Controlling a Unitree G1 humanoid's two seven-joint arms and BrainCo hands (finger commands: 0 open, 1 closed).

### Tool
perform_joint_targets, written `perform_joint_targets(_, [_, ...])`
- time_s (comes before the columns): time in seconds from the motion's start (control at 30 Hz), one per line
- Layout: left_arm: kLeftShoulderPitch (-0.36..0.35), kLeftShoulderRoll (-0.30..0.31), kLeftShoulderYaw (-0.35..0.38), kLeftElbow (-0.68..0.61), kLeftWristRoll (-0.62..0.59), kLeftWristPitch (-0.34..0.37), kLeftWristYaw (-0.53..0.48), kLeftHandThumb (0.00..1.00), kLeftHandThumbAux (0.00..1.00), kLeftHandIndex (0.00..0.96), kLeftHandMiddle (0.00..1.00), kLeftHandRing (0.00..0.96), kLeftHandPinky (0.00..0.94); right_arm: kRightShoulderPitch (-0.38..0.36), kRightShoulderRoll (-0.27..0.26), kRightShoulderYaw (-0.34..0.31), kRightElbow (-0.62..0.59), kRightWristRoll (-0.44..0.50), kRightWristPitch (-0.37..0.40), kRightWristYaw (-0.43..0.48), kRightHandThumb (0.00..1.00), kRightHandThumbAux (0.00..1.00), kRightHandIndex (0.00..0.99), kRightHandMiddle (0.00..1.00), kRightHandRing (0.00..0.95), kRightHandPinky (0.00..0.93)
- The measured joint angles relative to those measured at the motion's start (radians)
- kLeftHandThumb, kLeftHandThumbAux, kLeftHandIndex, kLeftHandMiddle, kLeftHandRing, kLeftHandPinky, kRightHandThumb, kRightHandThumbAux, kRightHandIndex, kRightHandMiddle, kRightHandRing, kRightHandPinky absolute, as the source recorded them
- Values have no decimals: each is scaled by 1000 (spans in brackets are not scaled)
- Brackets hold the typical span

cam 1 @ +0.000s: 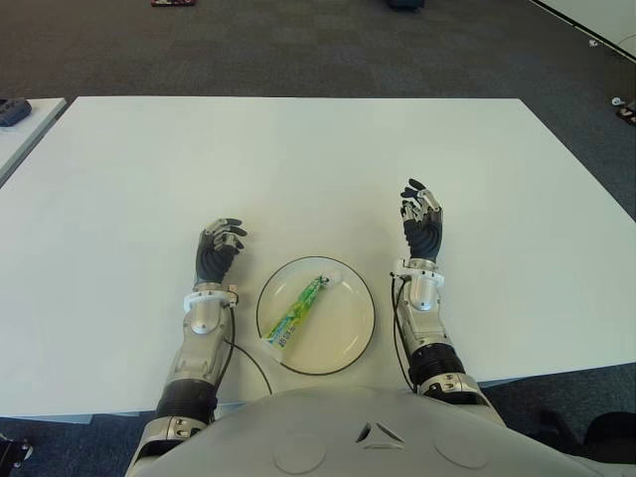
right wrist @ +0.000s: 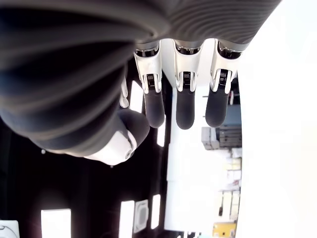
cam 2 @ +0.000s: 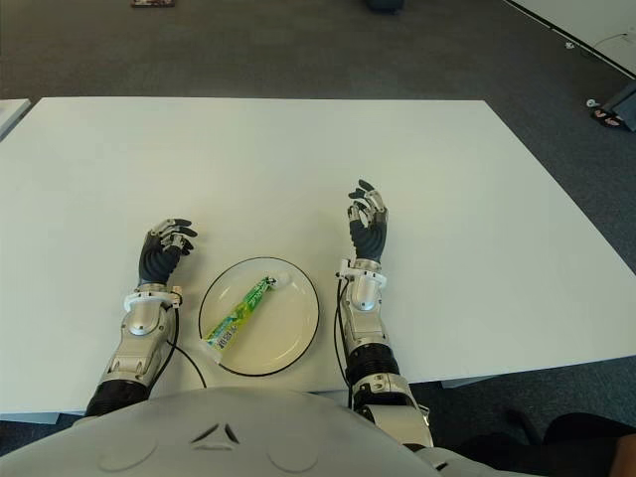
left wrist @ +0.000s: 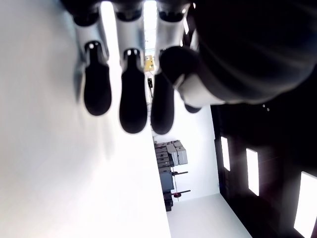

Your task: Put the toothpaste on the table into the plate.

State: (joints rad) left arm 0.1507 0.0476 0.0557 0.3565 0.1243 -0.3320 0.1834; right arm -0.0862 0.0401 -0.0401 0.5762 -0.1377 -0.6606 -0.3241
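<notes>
We see the green toothpaste tube [cam 1: 296, 311] lying diagonally inside the white plate [cam 1: 350, 338] at the table's [cam 1: 298, 159] near edge. Flanking the plate, the left hand [cam 1: 219, 248] and right hand [cam 1: 422, 224] show relaxed, empty fingers.

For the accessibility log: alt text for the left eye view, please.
A green toothpaste tube lies diagonally in a white plate on a white table. The left hand shows left of the plate, the right hand right of it, both empty.

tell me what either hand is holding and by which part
Nothing is held. The left hand and right hand are empty, and the toothpaste lies in the plate.
</notes>
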Motion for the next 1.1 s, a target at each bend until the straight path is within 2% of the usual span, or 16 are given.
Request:
perform_joint_targets(0.3, [-1, 0, 0, 1, 5, 3, 0, 830, 684, 390, 503, 615, 597, 42, -6, -4, 6, 0, 9, 0, 704, 730, 431, 456, 405, 418])
perform_joint_targets(0.7, [0, 0, -6, -4, 5, 12, 0, 830, 684, 384, 515, 631, 608, 80, -14, 5, -41, -3, 99, 21, 705, 734, 426, 443, 416, 436])
perform_joint_targets(0.87, [-1, 0, -9, -2, 4, 12, 0, 830, 683, 384, 520, 640, 615, 91, -22, 16, -54, 1, 123, 58, 707, 734, 425, 449, 432, 454])
perform_joint_targets(1.1, [-3, 0, -14, -1, 4, 14, 0, 831, 682, 390, 515, 633, 606, 96, -64, 33, -79, 0, 185, 138, 710, 733, 424, 446, 424, 422])
